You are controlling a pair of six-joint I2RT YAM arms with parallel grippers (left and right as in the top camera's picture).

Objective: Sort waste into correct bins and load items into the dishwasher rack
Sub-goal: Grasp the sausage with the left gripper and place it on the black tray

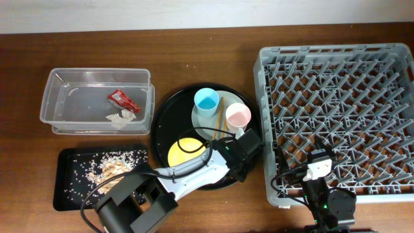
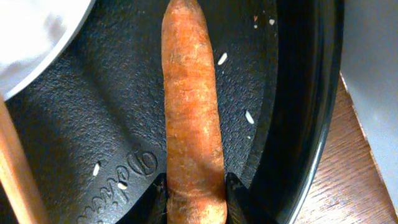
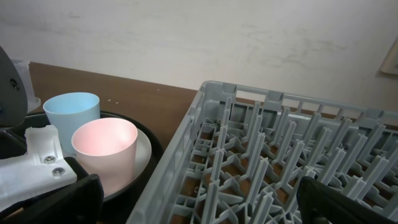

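left gripper (image 2: 196, 202): clamped on the stick's (image 2: 189, 106) near end
stick: lying on the round tray (image 2: 118, 118), between the plate (image 2: 31, 37) and the tray's rim
right gripper (image 3: 199, 190): fingers wide apart, empty, at the rack's (image 3: 186, 124) near edge

The rack wall (image 1: 262, 123) blocks the left gripper's (image 2: 196, 208) 3 o'clock, the pink cup (image 1: 238, 116) its 12. Open table (image 1: 194, 58) lies beyond the round tray's (image 1: 157, 123) 12 o'clock.

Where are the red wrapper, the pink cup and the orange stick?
red wrapper (image 1: 123, 99), overhead view, its middle.
pink cup (image 3: 107, 158), right wrist view, its outer wall.
orange stick (image 2: 189, 118), left wrist view, the middle of its length.
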